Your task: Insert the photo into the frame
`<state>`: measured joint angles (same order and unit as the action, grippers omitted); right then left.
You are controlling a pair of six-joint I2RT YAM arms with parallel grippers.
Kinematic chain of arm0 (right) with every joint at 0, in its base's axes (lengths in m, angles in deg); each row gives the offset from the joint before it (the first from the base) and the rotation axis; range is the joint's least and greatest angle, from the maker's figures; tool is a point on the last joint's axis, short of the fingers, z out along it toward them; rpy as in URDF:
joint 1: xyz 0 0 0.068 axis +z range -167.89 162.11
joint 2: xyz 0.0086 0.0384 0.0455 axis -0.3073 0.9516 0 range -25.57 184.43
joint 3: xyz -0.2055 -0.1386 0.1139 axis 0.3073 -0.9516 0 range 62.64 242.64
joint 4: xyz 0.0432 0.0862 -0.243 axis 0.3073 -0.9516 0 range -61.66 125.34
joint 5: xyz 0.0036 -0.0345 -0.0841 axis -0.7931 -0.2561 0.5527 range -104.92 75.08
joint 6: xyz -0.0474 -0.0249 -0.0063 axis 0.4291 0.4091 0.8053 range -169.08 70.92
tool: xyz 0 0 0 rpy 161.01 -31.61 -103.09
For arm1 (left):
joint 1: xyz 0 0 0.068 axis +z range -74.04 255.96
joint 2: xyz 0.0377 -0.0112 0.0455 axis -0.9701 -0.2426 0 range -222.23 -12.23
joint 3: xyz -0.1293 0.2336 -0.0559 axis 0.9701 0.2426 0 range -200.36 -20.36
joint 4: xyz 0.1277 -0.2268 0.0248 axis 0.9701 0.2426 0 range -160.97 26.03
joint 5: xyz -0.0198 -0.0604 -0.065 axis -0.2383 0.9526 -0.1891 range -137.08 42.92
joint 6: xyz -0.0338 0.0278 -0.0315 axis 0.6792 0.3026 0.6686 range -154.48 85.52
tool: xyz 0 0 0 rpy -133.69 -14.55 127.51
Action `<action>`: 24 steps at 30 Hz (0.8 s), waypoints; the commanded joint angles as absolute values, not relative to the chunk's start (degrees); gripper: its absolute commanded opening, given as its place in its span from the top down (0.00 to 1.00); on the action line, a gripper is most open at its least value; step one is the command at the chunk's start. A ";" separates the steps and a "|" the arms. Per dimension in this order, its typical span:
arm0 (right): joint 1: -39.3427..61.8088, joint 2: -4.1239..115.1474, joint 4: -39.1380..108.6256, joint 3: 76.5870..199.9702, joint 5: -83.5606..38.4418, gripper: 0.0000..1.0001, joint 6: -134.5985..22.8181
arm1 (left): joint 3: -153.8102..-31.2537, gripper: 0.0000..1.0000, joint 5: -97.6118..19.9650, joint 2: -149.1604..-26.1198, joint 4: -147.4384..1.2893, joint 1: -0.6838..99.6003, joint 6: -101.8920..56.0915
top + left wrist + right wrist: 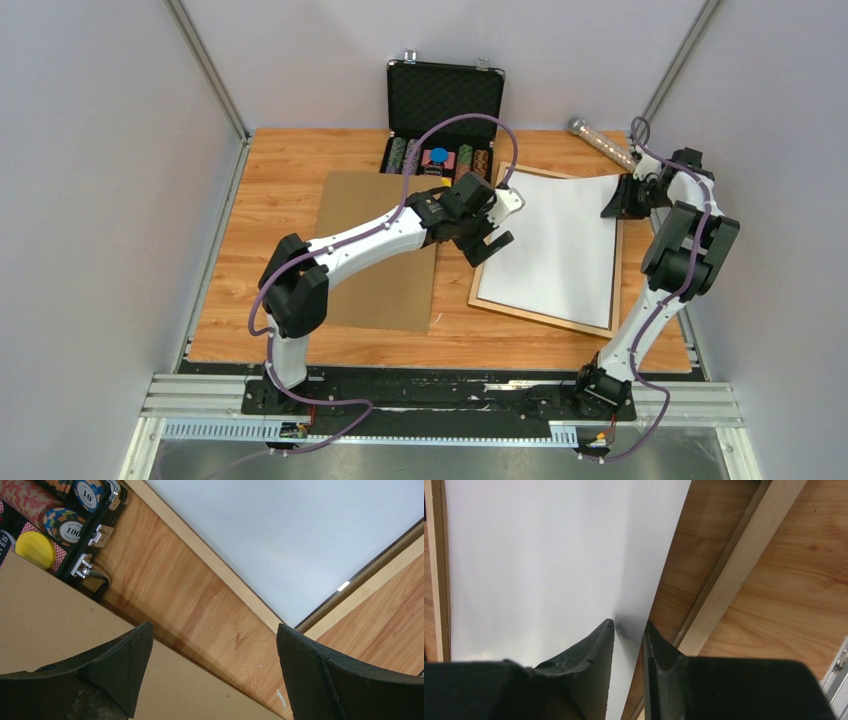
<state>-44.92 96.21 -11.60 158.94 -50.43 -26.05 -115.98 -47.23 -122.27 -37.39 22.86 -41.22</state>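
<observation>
Now my right gripper point(629, 625) stands slightly parted around the far right edge of the photo point(555, 240), over the frame point(540, 318); my left gripper point(214, 627) gapes empty.

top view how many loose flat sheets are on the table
2: brown backing panel left of centre; photo, white side up, over the frame at right. Others may hide beneath.

The scene is lit brightly and evenly from above, and only soft shadows are cast on the worktop point(280, 200) beneath the arms. In the left wrist view a small glare spot is caught on the pane of the frame point(210, 555). The photo point(539, 555) is rendered pale white, greyed by shadow beside the right pincer point(629, 622), whose black fingers are left almost without detail.
</observation>
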 commanded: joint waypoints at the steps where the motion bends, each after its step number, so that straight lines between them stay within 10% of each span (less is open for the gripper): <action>1: -44.36 96.50 -10.52 161.30 -50.30 0.73 -25.52 | -115.61 0.00 -47.52 -118.76 -38.89 23.14 -41.40; 24: -44.21 90.95 -9.88 161.86 -41.98 0.32 -26.94 | -113.33 0.00 -49.59 -116.84 -39.88 23.38 -42.19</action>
<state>-44.31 95.94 -11.45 159.79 -43.87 -26.55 -113.99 -48.67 -120.63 -37.76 22.88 -41.27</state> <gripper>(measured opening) 0.665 0.998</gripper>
